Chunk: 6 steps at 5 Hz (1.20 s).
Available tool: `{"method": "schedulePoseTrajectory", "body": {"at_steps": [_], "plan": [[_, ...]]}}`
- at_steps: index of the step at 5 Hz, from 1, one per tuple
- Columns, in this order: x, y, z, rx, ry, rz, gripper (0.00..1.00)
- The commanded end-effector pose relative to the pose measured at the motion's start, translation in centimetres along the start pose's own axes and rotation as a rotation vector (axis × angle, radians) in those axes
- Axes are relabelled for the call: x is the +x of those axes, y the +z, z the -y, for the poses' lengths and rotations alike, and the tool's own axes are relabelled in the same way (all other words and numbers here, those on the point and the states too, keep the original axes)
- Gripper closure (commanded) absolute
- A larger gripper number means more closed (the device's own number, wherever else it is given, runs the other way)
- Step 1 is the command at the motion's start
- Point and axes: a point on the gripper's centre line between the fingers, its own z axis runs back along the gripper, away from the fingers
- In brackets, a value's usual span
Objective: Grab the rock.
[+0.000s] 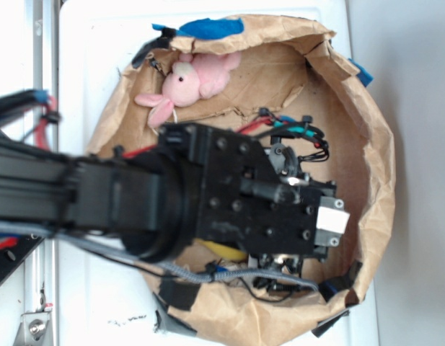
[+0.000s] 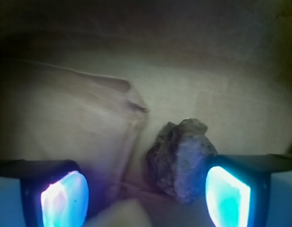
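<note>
White tabletop [image 1: 92, 65] under everything, bright, evenly lit. Grey surface [image 1: 417, 108] along right edge, slightly darker than white top. Metal rail [image 1: 40, 43] running along left side, bracket with screw [image 1: 36, 328] at bottom left corner. Crumpled brown paper [image 1: 373, 166] shaped into walled bowl over most of tabletop, black tape [image 1: 175, 294] at lower rim, blue patch [image 1: 211, 29] at upper rim. Wrist view: dim, shadowed creased paper floor [image 2: 65, 118], blue-cyan glow low in corners.
</note>
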Motion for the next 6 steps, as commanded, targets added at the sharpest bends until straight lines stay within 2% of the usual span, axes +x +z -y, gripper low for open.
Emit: {"method": "schedulePoseTrajectory", "body": {"at_steps": [1, 2, 3, 4, 6], "plan": [[0.9, 0.4, -2.3, -0.071, 0.026, 0.05, 0.0], [1.0, 0.6, -3.4, -0.073, 0.046, 0.058, 0.0], [0.7, 0.5, -4.1, -0.052, 0.055, 0.048, 0.0], [0.9, 0.0, -4.5, -0.06, 0.06, 0.035, 0.0], [1.6, 0.8, -3.3, -0.071, 0.025, 0.056, 0.0]]}}
